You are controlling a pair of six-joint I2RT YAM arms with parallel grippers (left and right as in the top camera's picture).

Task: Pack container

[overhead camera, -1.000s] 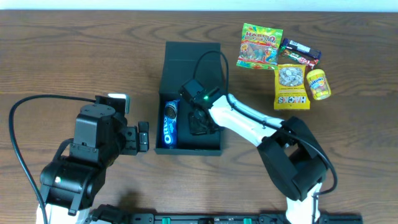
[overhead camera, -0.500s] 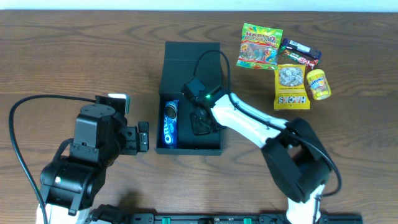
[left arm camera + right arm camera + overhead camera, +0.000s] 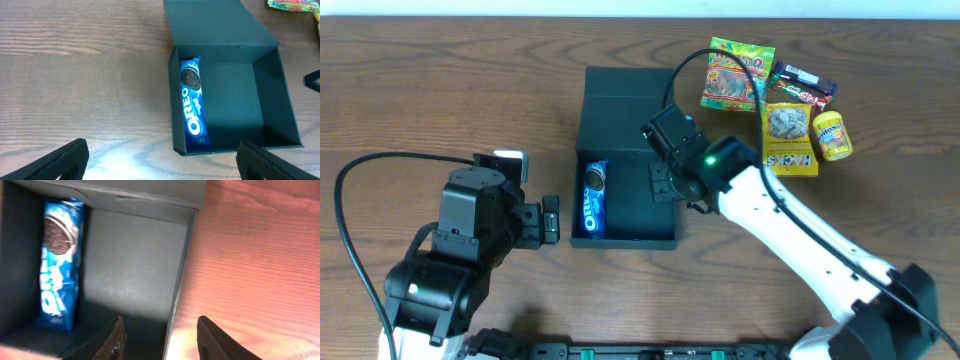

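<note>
The container (image 3: 625, 238) is a black box with its lid folded back, at the table's middle. A blue Oreo packet (image 3: 593, 199) lies along its left wall; it also shows in the left wrist view (image 3: 193, 102) and in the right wrist view (image 3: 58, 260). My right gripper (image 3: 666, 182) is open and empty, above the container's right wall (image 3: 178, 300). My left gripper (image 3: 550, 219) is open and empty, left of the container (image 3: 282, 95).
Snacks lie at the back right: a Haribo bag (image 3: 737, 74), a dark bar (image 3: 803, 85), a yellow Hacks bag (image 3: 789, 139) and a small yellow packet (image 3: 833, 135). A black cable (image 3: 370, 165) loops at the left.
My right gripper has risen out of the container and moved right toward its right wall. The Oreo packet stays inside. The left arm has not moved.
</note>
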